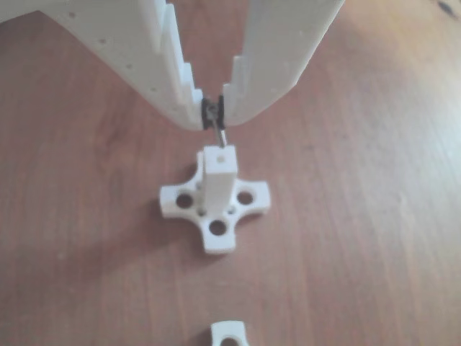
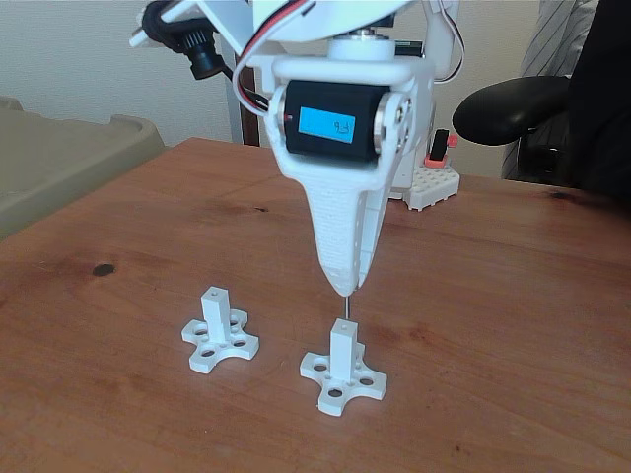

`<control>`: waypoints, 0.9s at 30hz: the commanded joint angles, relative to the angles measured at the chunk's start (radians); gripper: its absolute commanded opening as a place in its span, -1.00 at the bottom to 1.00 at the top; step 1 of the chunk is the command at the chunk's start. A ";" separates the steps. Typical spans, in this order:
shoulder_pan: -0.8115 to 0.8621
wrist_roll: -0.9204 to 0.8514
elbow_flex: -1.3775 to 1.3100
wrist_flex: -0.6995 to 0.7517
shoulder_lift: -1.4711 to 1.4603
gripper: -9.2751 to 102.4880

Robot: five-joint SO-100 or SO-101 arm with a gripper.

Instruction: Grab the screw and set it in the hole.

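Thin dark grey metal screw [image 1: 219, 130]: head pinched between the white plastic hand's [image 1: 215, 115] fingertips, mostly hidden; shank tip blurred, contact with the tiny round hole [image 1: 220, 153] atop the white square post cannot be told. Hand's upper part cut by the top edge. Small white plastic piece [image 1: 230, 334] cut by the bottom edge in the other view. Brown wooden worktop [image 2: 513, 296] runs off frame.

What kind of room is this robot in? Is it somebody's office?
Probably a home office or hobby desk. The gripper holds a screw above a white post on a wooden table, and a black office chair stands behind it.
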 commanded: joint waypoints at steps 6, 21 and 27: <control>0.005 0.008 -0.012 -0.014 0.000 -0.91; 0.008 0.006 -0.012 -0.026 -0.006 -0.91; 0.011 0.005 -0.012 -0.028 -0.008 -0.91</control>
